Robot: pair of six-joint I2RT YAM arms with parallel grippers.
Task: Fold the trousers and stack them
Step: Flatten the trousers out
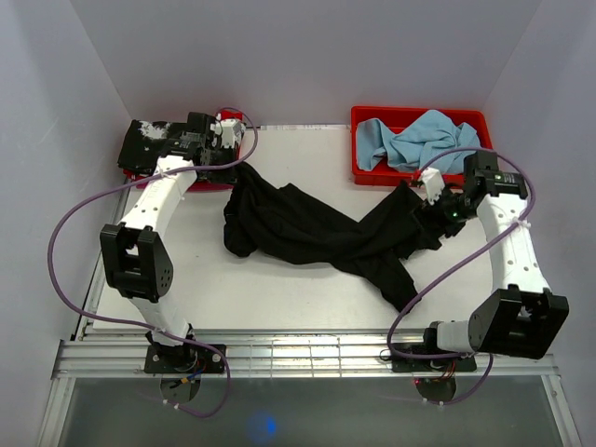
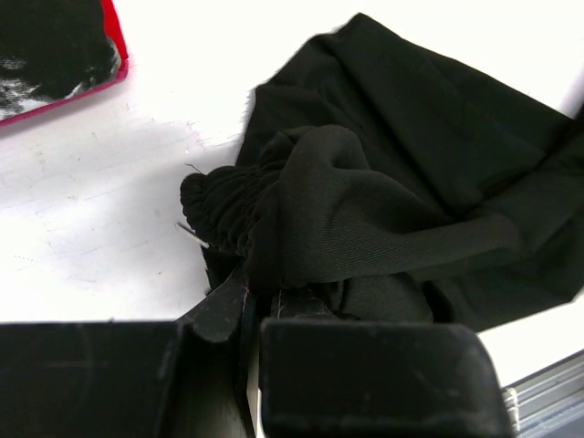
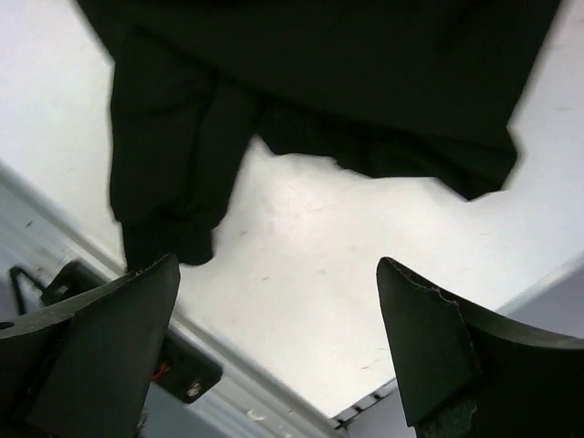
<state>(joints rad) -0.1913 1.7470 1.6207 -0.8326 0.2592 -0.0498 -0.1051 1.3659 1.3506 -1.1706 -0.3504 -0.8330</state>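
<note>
Black fabric is the whole job: the trousers point(image 1: 307, 233) lie crumpled and twisted across the middle of the desk point(image 1: 279, 307), one end up by the left arm point(image 1: 163, 191), the other by the right arm point(image 1: 507, 233), with a leg trailing toward the near edge. My left jaws are clenched on a bunched wad with a ribbed, gathered hem; waistband or cuff, I cannot tell. My right jaws stand released and wide over bare desk, nothing between them, the cloth just ahead of their tips.

My worries, as I judge it:
- With only one end held, a pull from the left would likely drag the heap along rather than spread it; the legs look crossed, so a twist could get folded in.
- A cuff point(image 3: 169, 242) lies near the desk's front rail point(image 3: 55, 205) and could slip over it.
- The purple cable point(image 1: 438, 270) runs just beside the trailing leg and might snag it.
- The held end sits near the red tray point(image 2: 117, 50) holding the splotched garment point(image 2: 46, 41), and the far end near the red bin point(image 1: 372, 116) of blue cloth point(image 1: 419, 140); a careless sweep could catch either.

I can read no brand, label or writing anywhere.
</note>
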